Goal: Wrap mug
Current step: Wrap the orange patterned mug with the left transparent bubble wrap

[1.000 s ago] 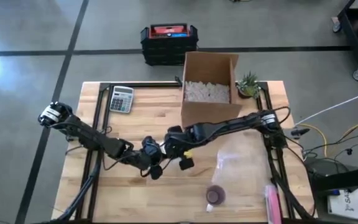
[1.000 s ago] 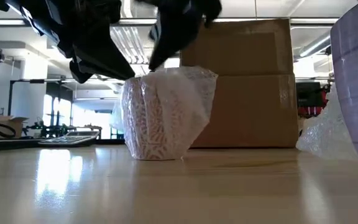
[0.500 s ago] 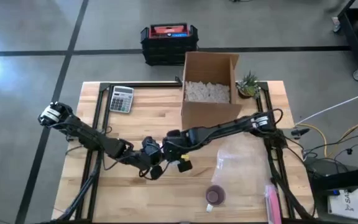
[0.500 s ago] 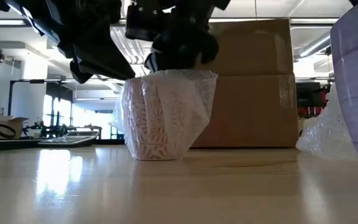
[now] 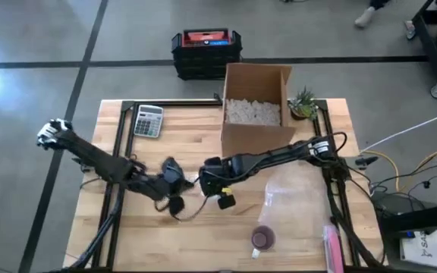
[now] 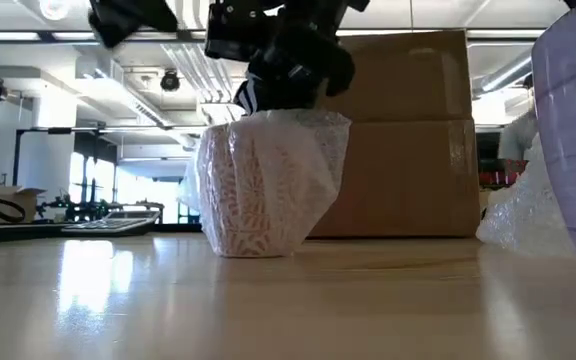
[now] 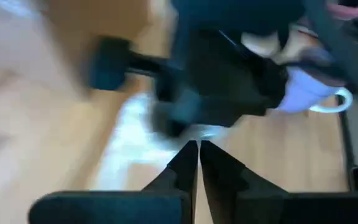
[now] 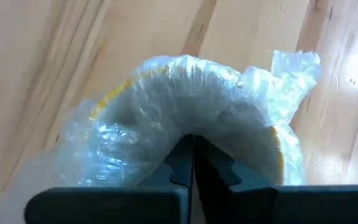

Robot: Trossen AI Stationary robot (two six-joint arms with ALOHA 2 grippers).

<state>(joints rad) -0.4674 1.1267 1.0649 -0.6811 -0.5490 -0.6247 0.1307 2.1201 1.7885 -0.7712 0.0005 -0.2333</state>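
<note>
Left claw [image 5: 174, 184] now off mug [image 6: 268, 185]

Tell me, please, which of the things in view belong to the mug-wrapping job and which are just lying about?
Job: wrapped mug, bubble wrap around it, right hand at its rim, left hand beside it.

Lying about: calculator, cardboard box, plant, purple mug.

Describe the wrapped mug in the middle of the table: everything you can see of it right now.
The wrapped mug stands upright on the wooden table, in front of the cardboard box. It is pale with a reddish speckled pattern, tapering toward its base, and swathed in clear bubble wrap bunched loosely around the rim. A yellowish rim shows through the wrap. The right hand, fingers shut, presses into the wrap at the top. The left hand is apart, shut.
</note>
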